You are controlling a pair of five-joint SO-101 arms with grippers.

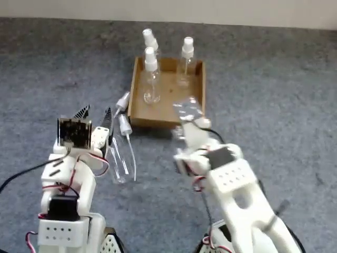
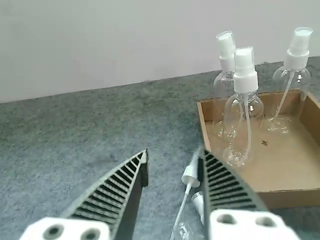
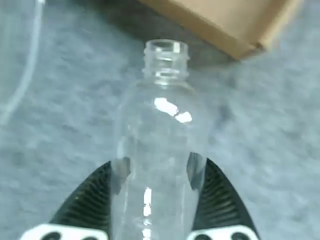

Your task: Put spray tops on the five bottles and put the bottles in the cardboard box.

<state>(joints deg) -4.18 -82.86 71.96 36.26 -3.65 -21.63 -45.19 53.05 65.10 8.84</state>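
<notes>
Three clear bottles with white spray tops (image 1: 151, 74) (image 2: 244, 107) stand upright in the cardboard box (image 1: 138, 118) (image 2: 295, 187). My right gripper (image 1: 192, 124) (image 3: 159, 167) is shut on a clear bottle without a top (image 1: 188, 109) (image 3: 162, 115), held just in front of the box's near edge with its open neck toward the box. My left gripper (image 1: 95, 115) (image 2: 173, 160) stands open over the carpet left of the box. Two loose spray tops (image 1: 124, 113) (image 2: 190, 175) with dip tubes lie beside it. Another clear bottle (image 1: 118, 161) lies on the carpet.
Grey carpet (image 1: 274, 95) covers the whole surface, with free room right of the box and at the far left. A pale wall (image 2: 125, 40) rises behind the carpet. A thin clear tube (image 3: 25, 75) lies near the held bottle.
</notes>
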